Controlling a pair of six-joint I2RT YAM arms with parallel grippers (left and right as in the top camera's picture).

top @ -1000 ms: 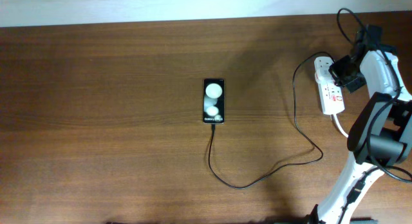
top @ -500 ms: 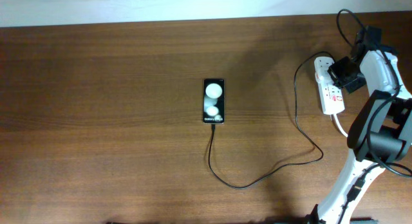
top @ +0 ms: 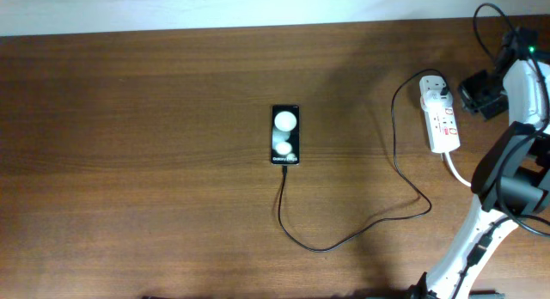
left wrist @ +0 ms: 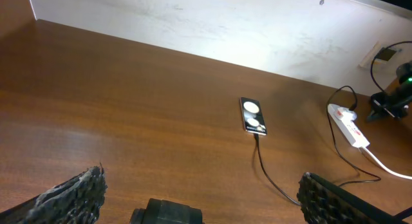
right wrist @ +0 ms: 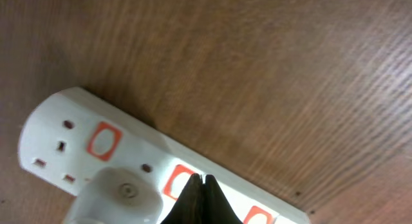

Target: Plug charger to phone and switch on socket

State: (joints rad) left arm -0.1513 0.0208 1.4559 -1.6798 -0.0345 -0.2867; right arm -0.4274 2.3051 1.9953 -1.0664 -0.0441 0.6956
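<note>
The brown wooden table (top: 155, 204) fills every view. The white right arm (top: 526, 88) reaches over its far right corner. The right gripper (right wrist: 201, 184) has its dark fingers pressed together with nothing between them. The socket (top: 442, 123) lies just to this gripper's left, lengthwise away from the robot. In the wrist view the closed tips sit over the strip beside a red-framed switch (right wrist: 175, 180). From that angle it is hard to say whether they touch it; the overhead view suggests they are apart.

The charger (top: 344, 240) has its white adapter (top: 436, 84) seated in the socket's far end, close to the gripper. Its black cable loops toward the robot and then off to the gripper's left, ending at the phone (top: 286, 134). The plug tip meets the phone's near edge.

The left gripper (left wrist: 201, 180) is spread wide, its fingers (left wrist: 74, 195) holding nothing. The phone lies well ahead of it, face up, and the socket is farther off to its right.
</note>
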